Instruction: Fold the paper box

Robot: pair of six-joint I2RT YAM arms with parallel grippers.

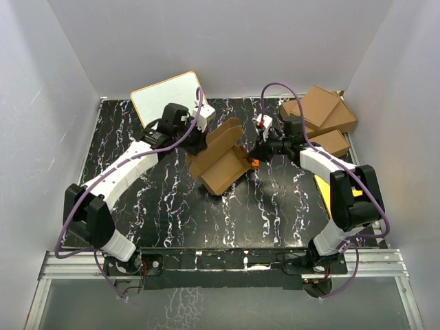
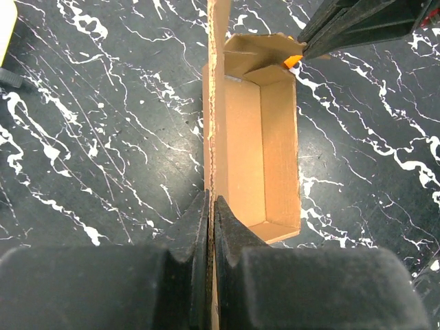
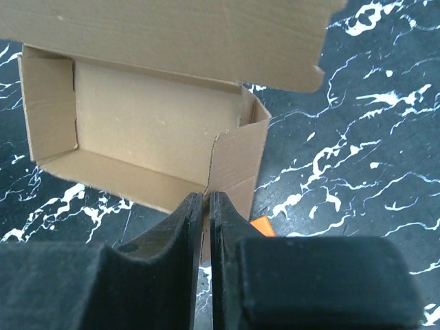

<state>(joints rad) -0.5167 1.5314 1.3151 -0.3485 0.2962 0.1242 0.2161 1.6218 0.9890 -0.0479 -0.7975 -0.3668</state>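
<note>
1. Left end effector [image 2: 211, 210]: fingers pressed together on the bare edge of the upright lid flap of the paper box [image 2: 261, 151], which the left wrist view shows edge-on.
2. Right end effector [image 3: 206, 205]: fingers pinched on the box's short end wall, at a slit in the cardboard near one corner.
3. Paper box: partly formed as an open tray with raised walls and a standing lid flap. It is held above the worktop [image 1: 172, 206] near the centre, between the two arms, lying diagonally in the top view.
4. Worktop: black with white veining.
5. White board [image 1: 165, 96], tan-rimmed: rear left, behind the left wrist, apart from the box.
6. Brown cartons [image 1: 320, 110]: piled at the rear right corner, beyond the right arm.
</note>
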